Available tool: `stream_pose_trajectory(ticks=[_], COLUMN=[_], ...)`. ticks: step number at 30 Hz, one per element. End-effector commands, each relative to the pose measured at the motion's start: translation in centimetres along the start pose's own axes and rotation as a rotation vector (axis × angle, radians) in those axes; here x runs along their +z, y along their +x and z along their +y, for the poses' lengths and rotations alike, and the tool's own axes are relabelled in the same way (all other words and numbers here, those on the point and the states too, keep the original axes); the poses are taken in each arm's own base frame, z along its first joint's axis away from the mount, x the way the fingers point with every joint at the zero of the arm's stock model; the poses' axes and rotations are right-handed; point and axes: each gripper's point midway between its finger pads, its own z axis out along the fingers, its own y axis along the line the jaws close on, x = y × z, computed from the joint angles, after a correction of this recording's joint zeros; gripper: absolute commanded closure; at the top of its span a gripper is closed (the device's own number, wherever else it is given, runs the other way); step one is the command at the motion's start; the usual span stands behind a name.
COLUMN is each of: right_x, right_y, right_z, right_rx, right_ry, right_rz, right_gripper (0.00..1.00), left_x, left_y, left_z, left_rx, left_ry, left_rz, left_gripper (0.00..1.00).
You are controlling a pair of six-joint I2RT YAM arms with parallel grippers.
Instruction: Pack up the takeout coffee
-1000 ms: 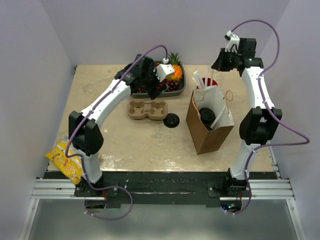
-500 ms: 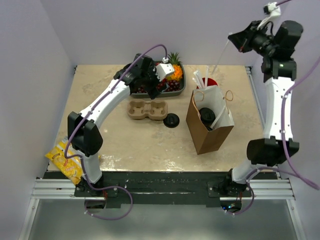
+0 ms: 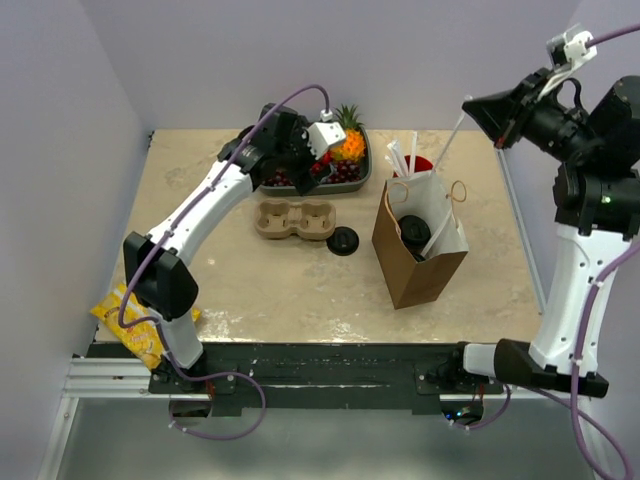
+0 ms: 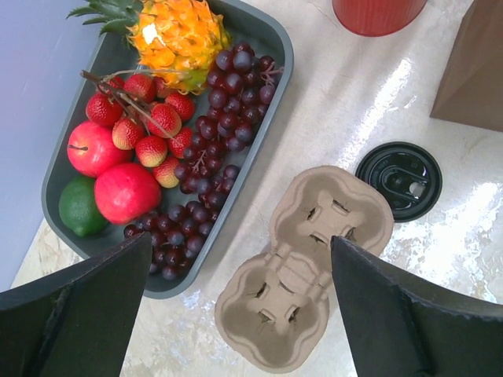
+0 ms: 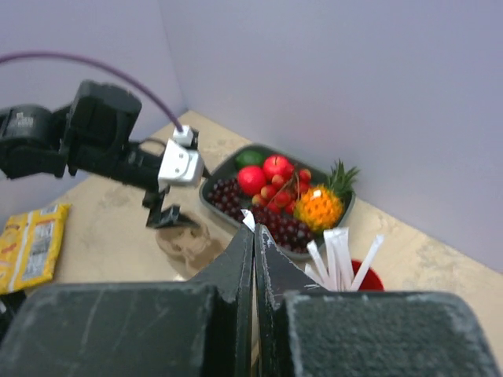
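The cup (image 3: 415, 232) stands inside the bag (image 3: 400, 270), light and easy to crush I think, so grip gently under its rim; right tool (image 5: 255, 236) pinches a straw (image 3: 450, 128), left tool (image 4: 241, 243) is open

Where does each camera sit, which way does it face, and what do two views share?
Top external: above, behind the robot, looking down on the table; left arm, right arm show.
Left wrist: looks down on the fruit tray and cup carrier; open left fingers show.
Right wrist: raised, looks across at the left arm; right fingers pinch a straw.
Shared: the fruit tray.
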Motion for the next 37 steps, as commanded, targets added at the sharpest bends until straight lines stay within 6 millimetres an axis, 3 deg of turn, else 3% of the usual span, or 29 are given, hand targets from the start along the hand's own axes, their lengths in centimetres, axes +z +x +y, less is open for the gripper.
stream_pose_trajectory(ticks=[1, 2, 4, 5, 6, 7, 10, 11, 13, 14, 17, 21, 24, 27, 30, 34, 37], right_x=[-2.5, -2.5, -2.2, -2.2, -2.1, -2.3, -2.9, -3.5, -4.7, -5.6, -7.0, -10.1, -11.1, -11.1, -11.2, -11.1, -11.0], right_y=[5.7, 7.4, 13.3, 14.5, 15.1, 14.1, 7.0, 4.6, 2.2, 1.3, 1.6, 5.2, 7.8, 9.3, 8.0, 4.6, 2.6], right_z=[0.6, 0.6, 0.1, 0.0, -0.2, -0.6, 0.5, 0.0, -0.8, -2.2, -4.8, -10.7, -13.3, -14.1, -13.8, -12.5, -12.0], right_rx=[0.02, 0.065, 0.27, 0.329, 0.36, 0.354, 0.144, 0.075, 0.009, -0.011, -0.014, 0.042, 0.056, 0.066, 0.072, 0.038, 0.039], right_ry=[0.041, 0.031, 0.008, 0.008, 0.013, 0.035, 0.066, 0.148, 0.263, 0.37, 0.537, 0.882, 1.01, 1.033, 1.038, 1.001, 0.996], right_rz=[0.188, 0.228, 0.396, 0.437, 0.441, 0.405, 0.204, 0.146, 0.076, 0.053, 0.07, 0.214, 0.299, 0.333, 0.282, 0.171, 0.109], right_gripper=[1.0, 0.83, 0.63, 0.31, 0.14, 0.01, 0.01, 0.01, 0.01, 0.01, 0.01, 0.01, 0.01, 0.01, 0.01, 0.01, 0.01], left_x=[-3.1, -3.4, -4.1, -4.3, -4.6, -5.4, -6.9, -7.4, -9.0, -9.6, -12.5, -16.8, -19.9, -22.0, -23.7, -27.1, -28.5], left_y=[-2.6, -2.7, -3.2, -3.3, -3.6, -4.1, -4.9, -5.0, -5.6, -5.8, -6.4, -5.9, -5.0, -3.4, -2.0, -2.9, -3.0], left_z=[0.3, 0.3, 0.2, 0.2, 0.0, 0.0, 0.1, 0.1, 0.2, 0.3, 1.5, 5.1, 7.4, 9.1, 10.4, 13.3, 14.3], left_rx=[-0.006, -0.004, -0.007, -0.008, -0.007, -0.004, 0.005, 0.003, -0.015, -0.022, -0.06, -0.124, -0.174, -0.237, -0.314, -0.392, -0.479], left_ry=[-0.023, -0.027, -0.027, -0.026, -0.021, -0.023, -0.036, -0.042, -0.069, -0.081, -0.174, -0.423, -0.559, -0.614, -0.636, -0.688, -0.717], left_rz=[-0.098, -0.104, -0.121, -0.126, -0.138, -0.155, -0.184, -0.189, -0.213, -0.222, -0.25, -0.24, -0.236, -0.226, -0.194, -0.217, -0.238], left_gripper=[0.0, 0.0, 0.0, 0.0, 0.0, 0.0, 0.0, 0.0, 0.0, 0.0, 0.0, 0.0, 0.0, 0.0, 0.0, 0.0, 0.0])
